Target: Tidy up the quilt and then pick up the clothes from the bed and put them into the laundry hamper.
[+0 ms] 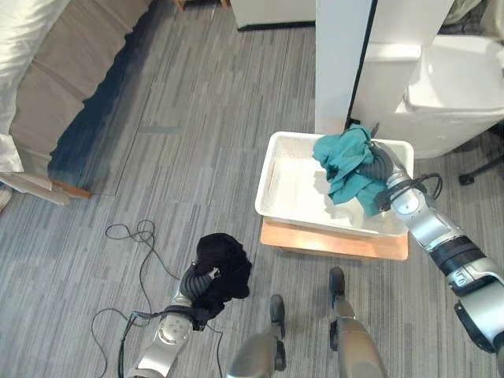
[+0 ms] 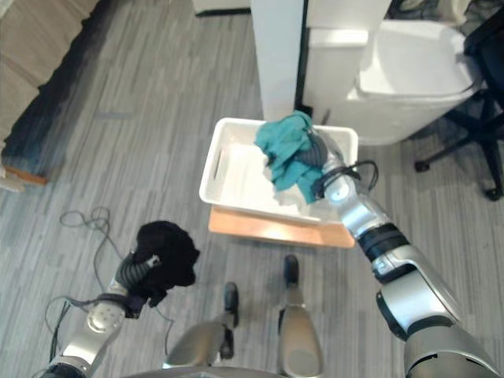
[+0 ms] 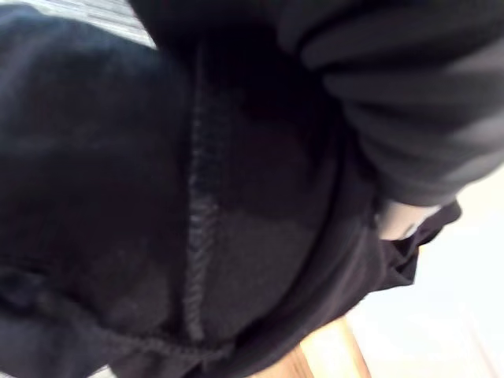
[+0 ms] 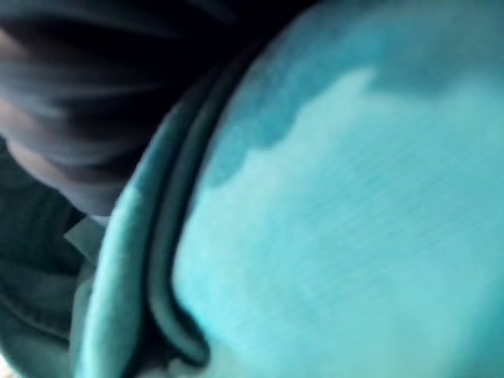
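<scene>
A white laundry hamper (image 1: pixel 283 189) stands on a low wooden board (image 1: pixel 331 240) on the floor in front of me. My right hand (image 1: pixel 380 169) hangs over its right part, shut on a bunched teal garment (image 1: pixel 344 161) that drapes down into the hamper; the teal cloth (image 4: pixel 339 205) shows close up in the right wrist view. My left hand (image 1: pixel 195 282) is low at the left, over the carpet, shut on a bundled black garment (image 1: pixel 224 264) whose seam (image 3: pixel 197 228) shows in the left wrist view. The cloth partly hides the fingers of both hands.
The bed's corner (image 1: pixel 47 71) with pale bedding lies at the far left. A white cabinet (image 1: pixel 342 55) and a white toilet (image 1: pixel 457 87) stand behind the hamper. An office chair's base (image 1: pixel 484 169) shows at the right. Grey striped carpet (image 1: pixel 189 134) lies between bed and hamper.
</scene>
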Motion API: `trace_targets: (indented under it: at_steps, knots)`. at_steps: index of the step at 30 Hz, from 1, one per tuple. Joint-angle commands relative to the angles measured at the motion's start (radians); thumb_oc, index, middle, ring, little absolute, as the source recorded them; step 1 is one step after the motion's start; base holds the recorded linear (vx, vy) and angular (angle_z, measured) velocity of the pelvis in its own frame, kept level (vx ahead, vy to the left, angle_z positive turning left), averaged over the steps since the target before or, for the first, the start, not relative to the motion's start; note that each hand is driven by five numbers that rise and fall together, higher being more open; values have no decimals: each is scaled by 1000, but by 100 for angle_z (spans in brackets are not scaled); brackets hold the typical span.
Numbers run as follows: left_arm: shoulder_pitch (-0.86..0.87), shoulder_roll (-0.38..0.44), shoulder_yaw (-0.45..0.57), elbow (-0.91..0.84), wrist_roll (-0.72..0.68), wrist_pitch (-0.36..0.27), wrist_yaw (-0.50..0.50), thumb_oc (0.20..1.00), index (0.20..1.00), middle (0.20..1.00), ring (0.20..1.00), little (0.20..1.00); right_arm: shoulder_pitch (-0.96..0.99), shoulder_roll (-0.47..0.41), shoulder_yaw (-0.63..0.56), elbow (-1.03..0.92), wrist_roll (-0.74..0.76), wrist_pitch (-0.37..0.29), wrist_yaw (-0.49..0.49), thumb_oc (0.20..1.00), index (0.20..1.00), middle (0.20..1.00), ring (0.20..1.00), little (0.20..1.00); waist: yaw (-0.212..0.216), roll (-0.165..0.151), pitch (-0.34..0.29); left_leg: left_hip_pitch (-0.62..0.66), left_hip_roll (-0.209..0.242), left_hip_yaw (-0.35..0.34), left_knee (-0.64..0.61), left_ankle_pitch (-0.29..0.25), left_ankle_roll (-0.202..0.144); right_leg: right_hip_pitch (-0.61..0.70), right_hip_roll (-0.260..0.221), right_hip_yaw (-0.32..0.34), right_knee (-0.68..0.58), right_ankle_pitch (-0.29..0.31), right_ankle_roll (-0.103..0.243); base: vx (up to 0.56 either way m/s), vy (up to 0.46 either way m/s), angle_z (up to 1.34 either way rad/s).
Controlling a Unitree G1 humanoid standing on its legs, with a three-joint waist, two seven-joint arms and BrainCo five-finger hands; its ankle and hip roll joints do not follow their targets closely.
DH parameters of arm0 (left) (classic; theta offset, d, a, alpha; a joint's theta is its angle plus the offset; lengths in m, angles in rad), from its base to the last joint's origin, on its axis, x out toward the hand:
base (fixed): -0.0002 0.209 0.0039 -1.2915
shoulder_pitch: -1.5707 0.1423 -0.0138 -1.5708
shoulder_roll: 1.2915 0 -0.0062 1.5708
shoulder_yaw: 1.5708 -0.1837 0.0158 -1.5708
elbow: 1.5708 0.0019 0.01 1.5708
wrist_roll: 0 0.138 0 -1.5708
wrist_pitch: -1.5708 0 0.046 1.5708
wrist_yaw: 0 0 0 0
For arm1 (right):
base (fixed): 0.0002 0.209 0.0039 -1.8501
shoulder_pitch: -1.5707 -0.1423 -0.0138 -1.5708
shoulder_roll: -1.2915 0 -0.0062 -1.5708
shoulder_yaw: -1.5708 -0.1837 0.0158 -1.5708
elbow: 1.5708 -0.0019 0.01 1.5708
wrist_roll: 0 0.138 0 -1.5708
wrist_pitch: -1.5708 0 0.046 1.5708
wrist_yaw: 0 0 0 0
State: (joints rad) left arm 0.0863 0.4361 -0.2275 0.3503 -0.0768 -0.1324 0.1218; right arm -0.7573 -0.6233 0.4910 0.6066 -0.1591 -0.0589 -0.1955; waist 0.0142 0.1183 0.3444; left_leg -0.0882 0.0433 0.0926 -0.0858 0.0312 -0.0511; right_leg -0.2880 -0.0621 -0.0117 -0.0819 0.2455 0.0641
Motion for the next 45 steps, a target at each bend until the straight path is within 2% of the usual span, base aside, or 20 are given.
trace_targets:
  at_steps: [1, 5, 9, 12, 14, 17, 19, 20, 21, 25, 27, 35, 36, 37, 38, 39, 42, 45]
  knots:
    - [-91, 68, 2, -94, -36, -100, 33, 200, 200, 200, 200, 200, -117, 11, 18, 22, -41, -30, -41, 1000, 1000, 1000, 1000, 1000, 6, -37, -4, 15, 31, 8, -1, -14, -39, 107, -78, -11, 11, -165, 124, 0, 0, 0]
    - [-135, 96, 1, -170, 15, -123, 56, 200, 200, 200, 200, 200, -111, 9, 30, 107, -75, -17, -46, 1000, 1000, 1000, 1000, 1000, -1, -38, -2, 21, 36, 17, -1, -12, -45, 114, -78, -8, 6, -166, 128, -29, -5, 8]
    - [-136, 134, 22, -241, 53, -131, 62, 200, 200, 200, 200, 200, -50, -13, 8, 46, -124, -16, -57, 1000, 1000, 1000, 1000, 1000, -16, -50, -8, 39, 42, 26, -1, -18, -46, 126, -76, -3, 5, -168, 132, -31, -10, -2]
    - [-206, 195, 54, -275, 88, -127, 59, 200, 200, 200, 200, 200, 120, -46, -63, -117, -149, -32, -40, 1000, 1000, 1000, 1000, 1000, -63, -84, -41, 77, 57, 47, -1, -31, -49, 151, -77, 6, 6, -169, 136, 3, -38, -9]
    - [-212, 198, 58, -276, 79, -125, 54, 200, 200, 200, 200, 200, 176, -57, -88, -164, -155, -29, -23, 1000, 1000, 1000, 1000, 1000, -67, -93, -49, 90, 60, 51, -1, -36, -48, 161, -77, 6, 5, -171, 135, 39, -26, -16]
    - [-280, 200, 74, -269, 63, -116, 57, 200, 200, 200, 200, 200, 326, -42, -137, -231, -95, -45, 27, 1000, 1000, 1000, 1000, 1000, -103, -115, -81, 121, 69, 62, -1, -46, -51, 182, -72, 14, 6, -173, 133, 50, -49, -13]
    - [-298, 197, 69, -260, 61, -113, 58, 200, 200, 200, 200, 200, 359, -40, -145, -243, -83, -45, 44, 1000, 1000, 1000, 1000, 1000, -106, -121, -90, 129, 70, 67, -1, -50, -51, 189, -71, 16, 5, -175, 133, 48, -37, -18]
    - [-381, 189, 60, -218, 62, -98, 77, 200, 200, 200, 200, 200, 422, -32, -156, -232, -61, -51, 66, 1000, 1000, 1000, 1000, 1000, -133, -132, -114, 151, 75, 85, -1, -56, -53, 200, -66, 31, 3, -175, 134, 55, -35, -16]
    - [-384, 189, 58, -215, 62, -99, 77, 200, 200, 200, 200, 200, 423, -33, -157, -233, -61, -51, 67, 1000, 1000, 1000, 1000, 1000, -131, -132, -114, 152, 76, 85, -1, -57, -53, 200, -66, 32, 3, -175, 134, 61, -48, -18]
    - [-568, 183, -13, -66, 148, -52, 128, 200, 200, 200, 200, 200, 500, -1, -146, -254, -53, -63, 89, 1000, 1000, 1000, 1000, 1000, -189, -129, -125, 175, 80, 126, -1, -64, -55, 197, -59, 63, 0, -172, 140, 38, 3, -29]
    - [-613, 180, -39, -23, 164, -44, 133, 200, 200, 200, 200, 200, 514, -1, -147, -271, -51, -66, 94, 1000, 1000, 1000, 1000, 1000, -196, -129, -121, 176, 81, 135, -1, -64, -57, 193, -59, 70, 1, -170, 142, 3, 1, -28]
    - [-614, 180, -40, -23, 164, -44, 133, 200, 200, 200, 200, 200, 515, -1, -148, -271, -51, -66, 94, 1000, 1000, 1000, 1000, 1000, -195, -129, -121, 176, 81, 135, -1, -64, -57, 193, -59, 71, 1, -170, 142, -4, 2, -12]
    - [-697, 175, -96, 103, 202, -16, 146, 200, 200, 200, 200, 200, 533, -7, -125, -297, -57, -75, 97, 1000, 1000, 1000, 1000, 1000, -231, -118, -103, 174, 82, 150, -1, -65, -59, 176, -58, 85, 5, -167, 148, -240, 91, 4]
    - [-755, 63, -171, 382, 170, 37, 118, 391, 391, 391, 391, 391, 493, 16, -83, -283, -74, -66, 72, 1000, 1000, 1000, 1000, 1000, -271, -89, -39, 123, 68, 207, -1, -39, -60, 87, -56, 134, 11, -131, 157, -240, 91, -5]
    - [-756, 62, -171, 383, 170, 37, 118, 683, 683, 683, 683, 683, 493, 16, -83, -282, -74, -66, 72, 1000, 1000, 1000, 1000, 1000, -269, -88, -40, 122, 68, 209, -1, -39, -60, 85, -56, 135, 11, -131, 157, -223, 95, -42]
    - [-742, 27, -162, 432, 114, 54, 94, 1000, 1000, 1000, 1000, 1000, 482, 26, -77, -257, -72, -56, 68, 1000, 1000, 1000, 1000, 1000, -273, -83, -33, 121, 67, 217, -1, -37, -59, 79, -54, 141, 12, -128, 158, -18, 41, -81]
    - [-725, -30, -125, 509, 1, 70, 89, 1000, 1000, 1000, 1000, 1000, 443, 75, -59, -163, -61, -28, 51, 1000, 1000, 1000, 1000, 1000, -280, -75, -29, 119, 67, 235, -1, -33, -59, 68, -49, 149, 10, -122, 154, -3, 33, -65]
    - [-709, -37, -91, 550, -51, 68, 95, 1000, 1000, 1000, 1000, 1000, 440, 99, -57, -126, -59, -22, 40, 1000, 1000, 1000, 1000, 1000, -281, -80, -40, 130, 73, 243, -1, -35, -60, 71, -45, 151, 12, -122, 151, 21, -6, -26]
